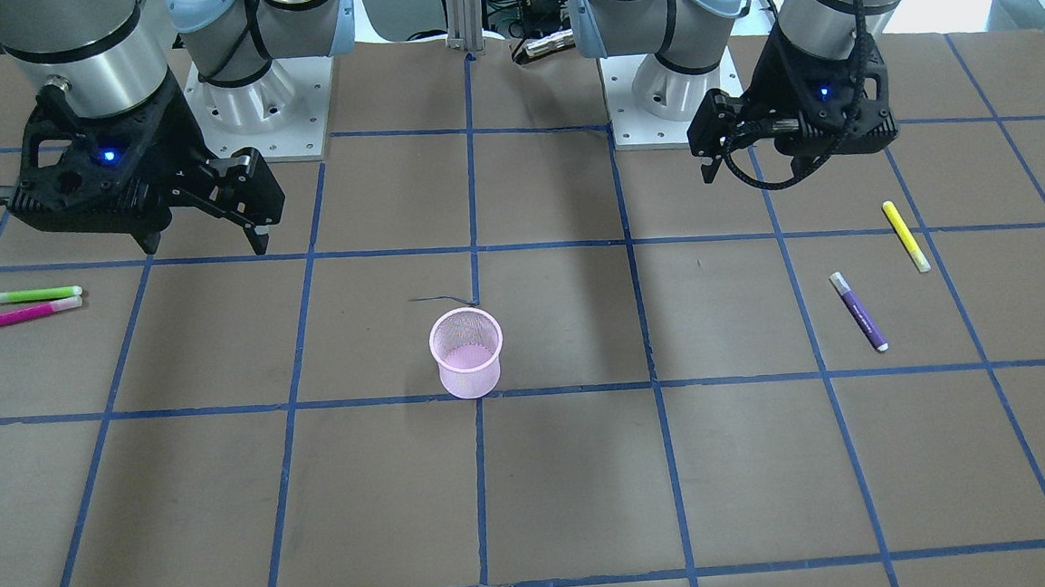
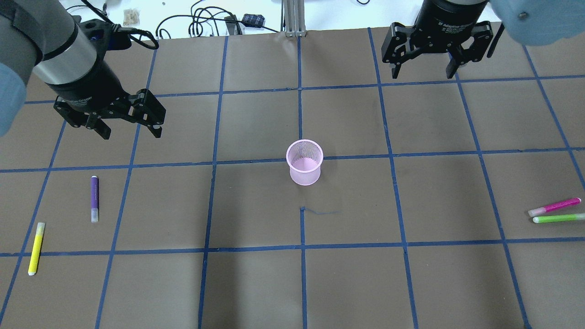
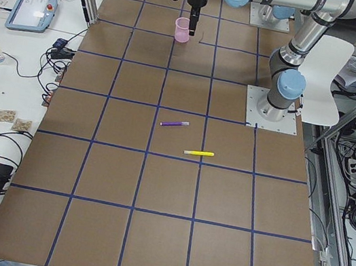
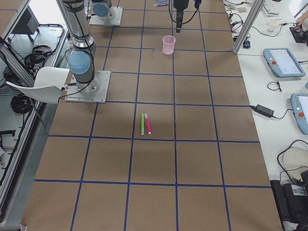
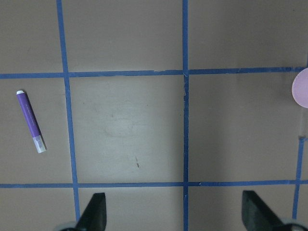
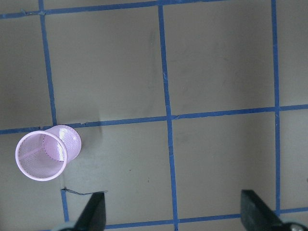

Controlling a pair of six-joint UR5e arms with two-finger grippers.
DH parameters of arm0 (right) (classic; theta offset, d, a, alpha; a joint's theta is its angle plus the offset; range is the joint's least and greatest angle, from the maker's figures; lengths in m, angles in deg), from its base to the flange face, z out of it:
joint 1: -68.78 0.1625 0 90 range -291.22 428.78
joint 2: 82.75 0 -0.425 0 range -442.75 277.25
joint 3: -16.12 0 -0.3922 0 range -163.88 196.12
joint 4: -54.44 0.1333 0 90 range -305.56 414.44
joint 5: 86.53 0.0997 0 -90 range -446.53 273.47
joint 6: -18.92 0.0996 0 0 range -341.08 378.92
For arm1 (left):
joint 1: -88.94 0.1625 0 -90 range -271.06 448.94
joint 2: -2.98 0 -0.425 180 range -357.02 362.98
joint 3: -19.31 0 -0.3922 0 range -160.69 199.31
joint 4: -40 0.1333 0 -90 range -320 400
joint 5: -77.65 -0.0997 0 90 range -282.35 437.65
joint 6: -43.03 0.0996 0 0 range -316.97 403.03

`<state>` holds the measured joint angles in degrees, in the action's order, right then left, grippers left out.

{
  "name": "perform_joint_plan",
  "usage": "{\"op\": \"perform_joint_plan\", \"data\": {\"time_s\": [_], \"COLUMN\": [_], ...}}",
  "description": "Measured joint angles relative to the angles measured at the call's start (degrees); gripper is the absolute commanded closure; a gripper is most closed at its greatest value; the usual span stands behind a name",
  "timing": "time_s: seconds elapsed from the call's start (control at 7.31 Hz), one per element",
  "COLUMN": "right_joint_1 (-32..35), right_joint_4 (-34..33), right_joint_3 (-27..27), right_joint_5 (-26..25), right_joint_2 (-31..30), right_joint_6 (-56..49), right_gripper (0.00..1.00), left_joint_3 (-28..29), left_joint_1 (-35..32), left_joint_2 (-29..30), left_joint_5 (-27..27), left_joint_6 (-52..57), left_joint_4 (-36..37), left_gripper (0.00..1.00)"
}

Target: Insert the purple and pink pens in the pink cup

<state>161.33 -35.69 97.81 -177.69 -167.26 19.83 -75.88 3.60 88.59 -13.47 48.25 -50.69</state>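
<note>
The pink mesh cup [image 2: 305,162] stands upright at the table's middle, empty; it also shows in the right wrist view [image 6: 47,152]. The purple pen [image 2: 94,198] lies flat on the robot's left side, also in the left wrist view [image 5: 31,121]. The pink pen [image 2: 554,206] lies flat at the far right side. My left gripper [image 2: 131,133] is open and empty, hovering beyond the purple pen. My right gripper [image 2: 422,73] is open and empty, hovering high at the far right, away from the pink pen.
A yellow pen [image 2: 36,248] lies near the purple one, closer to the robot. A green pen [image 2: 558,218] lies right beside the pink pen, parallel to it. The table is brown paper with blue tape grid lines [image 2: 301,91].
</note>
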Motion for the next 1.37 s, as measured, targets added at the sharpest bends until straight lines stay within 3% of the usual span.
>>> {"op": "perform_joint_plan", "data": {"time_s": [0.27,0.82,1.37], "right_joint_1": [-2.7,-15.2,-28.9], "right_joint_4": [-0.2,0.6,0.3], "right_joint_3": [0.3,1.0,3.5], "right_joint_5": [0.1,-0.6,0.4], "right_joint_2": [0.0,-1.8,-2.8], "right_joint_6": [-19.3,-54.0,-91.2], "right_gripper": [0.0,0.0,0.0], "left_joint_3": [0.3,0.6,-0.1], "left_joint_1": [0.0,0.7,11.8], "left_joint_2": [-0.1,0.8,4.2], "left_joint_5": [0.0,0.3,0.4], "left_joint_6": [0.1,0.3,0.6], "left_joint_4": [0.1,1.7,3.0], "left_gripper": [0.0,0.0,0.0]}}
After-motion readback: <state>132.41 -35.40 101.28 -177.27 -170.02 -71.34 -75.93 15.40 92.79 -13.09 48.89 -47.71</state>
